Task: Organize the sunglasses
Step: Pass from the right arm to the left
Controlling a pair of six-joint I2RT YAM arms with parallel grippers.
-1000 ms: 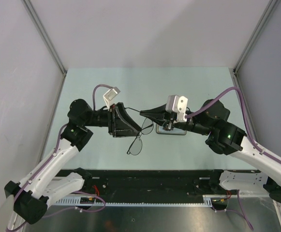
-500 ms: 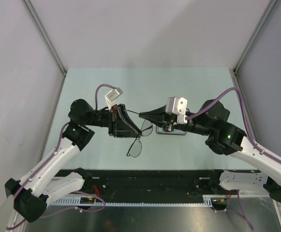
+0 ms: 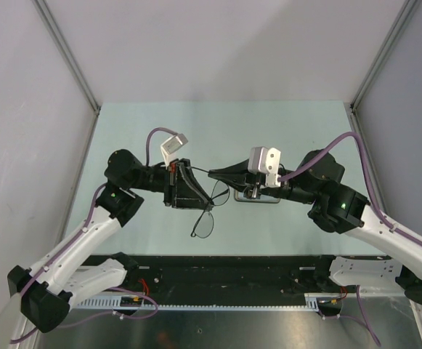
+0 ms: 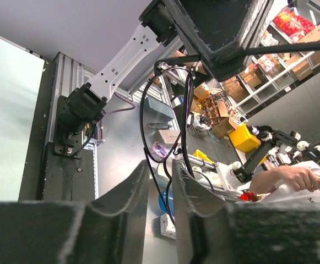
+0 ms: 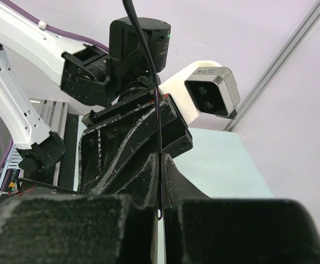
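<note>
The sunglasses [image 3: 209, 211] sit at centre frame in the top view, held between both arms. Left gripper [image 3: 209, 195]: fingers drawn close on the wire rim at one lens, with a narrow gap visible in the left wrist view. Right gripper [image 3: 214, 173]: fingers pressed together on a slim temple arm. The second lens dangles toward lower centre.

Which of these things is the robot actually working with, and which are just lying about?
In use: sunglasses; left fingers; right fingers.
Lying about: flat silver-edged object, untouched on the table.
</note>
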